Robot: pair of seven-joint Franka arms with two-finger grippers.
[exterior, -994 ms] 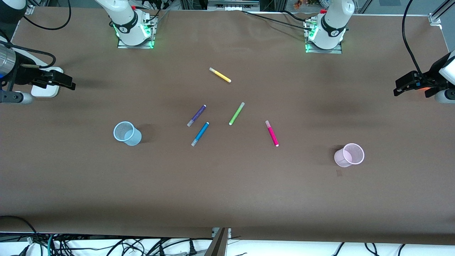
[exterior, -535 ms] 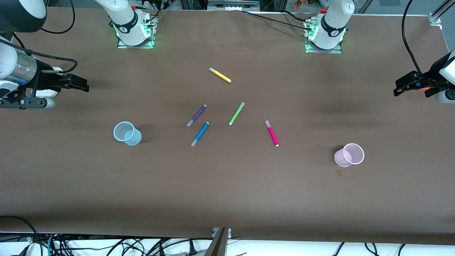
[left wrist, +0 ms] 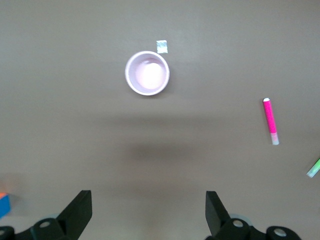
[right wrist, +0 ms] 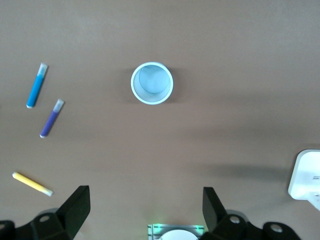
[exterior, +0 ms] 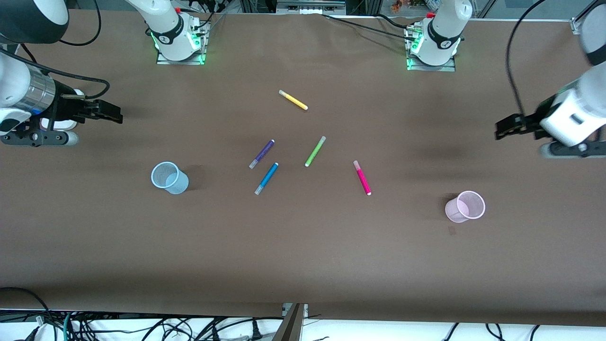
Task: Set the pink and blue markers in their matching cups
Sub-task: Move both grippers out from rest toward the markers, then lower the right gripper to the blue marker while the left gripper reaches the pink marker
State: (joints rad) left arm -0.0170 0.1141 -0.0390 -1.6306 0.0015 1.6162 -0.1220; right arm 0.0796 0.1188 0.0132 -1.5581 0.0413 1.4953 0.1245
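Brown desk [exterior: 303, 255], pink marker [exterior: 362, 177] and blue marker [exterior: 266, 178] lying flat mid-desk, pink cup [exterior: 465, 206] upright toward left arm's end, blue cup [exterior: 169, 177] upright toward right arm's end — left gripper [exterior: 505, 128] and right gripper [exterior: 111, 113] aloft over desk ends, fingers released, empty.

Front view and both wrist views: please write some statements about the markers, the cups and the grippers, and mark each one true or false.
1. The pink marker lies inside the pink cup. False: it lies on the table, apart from the cup.
2. The blue cup stands upright and empty. True.
3. The left gripper holds the blue marker. False: its fingers are open and hold nothing.
4. The purple marker lies beside the blue marker, farther from the front camera. True.
5. The right gripper is open. True.
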